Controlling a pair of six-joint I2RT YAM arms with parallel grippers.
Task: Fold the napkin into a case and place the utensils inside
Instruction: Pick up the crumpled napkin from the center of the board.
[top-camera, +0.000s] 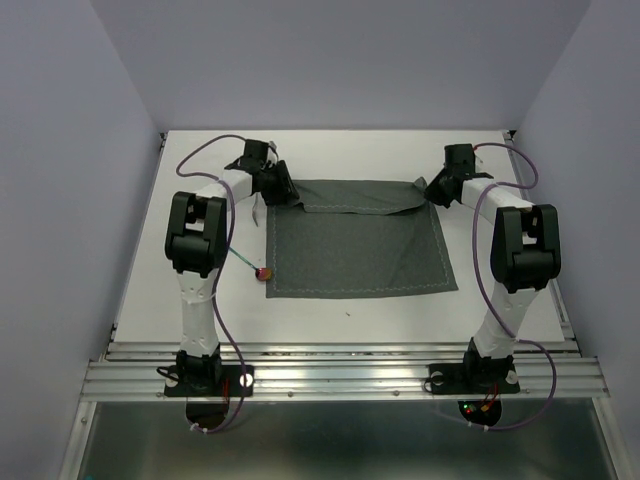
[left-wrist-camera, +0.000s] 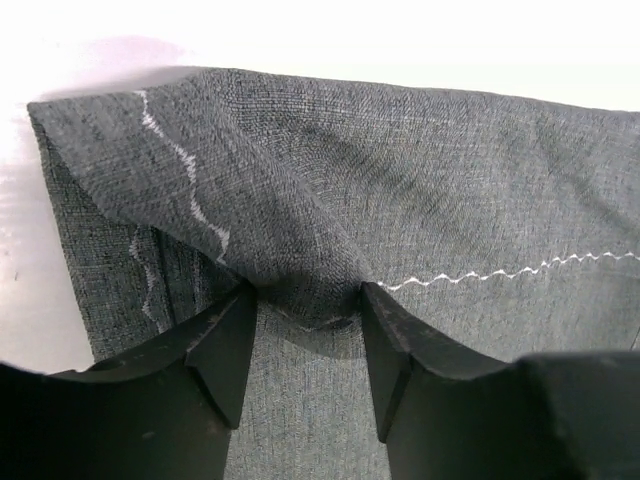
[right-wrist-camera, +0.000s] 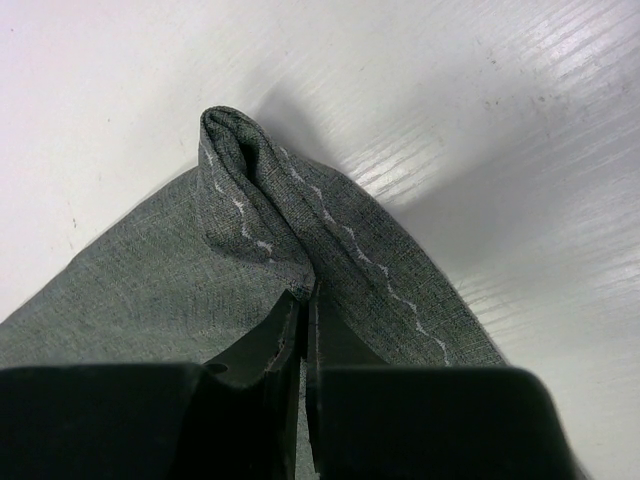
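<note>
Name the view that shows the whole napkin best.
Top external: the napkin lies whole, far edge folded over. Left wrist shows only the fabric gathered in the left claw; right wrist, only a bunched corner pinched in the right claw.

The place reads as a robotics lab test cell. A bare white tabletop (top-camera: 350, 320) is boxed in by plain pale lilac walls (top-camera: 350, 60), which rise beyond the left pincer (top-camera: 288, 192) and right pincer (top-camera: 430, 190) and out to either side of them. Behind the pincers, an aluminium rail (top-camera: 340, 378) carries the bolted arm bases (top-camera: 200, 372), and loose cables (top-camera: 212, 141) trail over the arms.
</note>
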